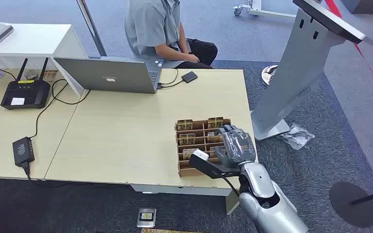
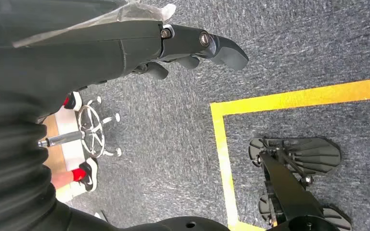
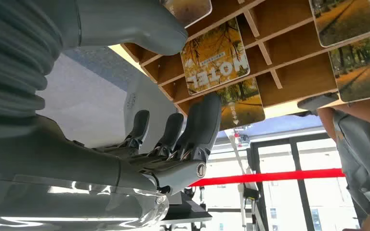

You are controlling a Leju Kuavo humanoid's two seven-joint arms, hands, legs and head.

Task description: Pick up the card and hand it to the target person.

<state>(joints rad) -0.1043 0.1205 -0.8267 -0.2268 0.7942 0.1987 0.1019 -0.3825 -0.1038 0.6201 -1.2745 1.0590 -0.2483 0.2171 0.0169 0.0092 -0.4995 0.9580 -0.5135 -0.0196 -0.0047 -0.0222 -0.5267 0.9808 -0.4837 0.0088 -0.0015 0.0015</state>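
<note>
The right hand (image 1: 234,144) hovers over the right side of the wooden card tray (image 1: 181,167), which sits at the near right corner of the table (image 1: 126,131). In the right wrist view its fingers (image 3: 200,127) are parted from the thumb (image 3: 125,24) and hold nothing, with one fingertip lying against a "MOTEL" card (image 3: 215,55) standing in its slot. The cards remain in their compartments, several more nearby. The step in hand looks like the pick itself. To do it well, the hand should bring thumb and fingers to opposite faces of that one card, pinch near its exposed edge, and lift straight out along the slot, so dividers and neighbouring cards stay undisturbed. The person (image 1: 160,29) sits at the far side behind the laptop (image 1: 108,75). The left hand (image 2: 192,48) hangs over the carpet, fingers loosely curled, holding nothing.
</note>
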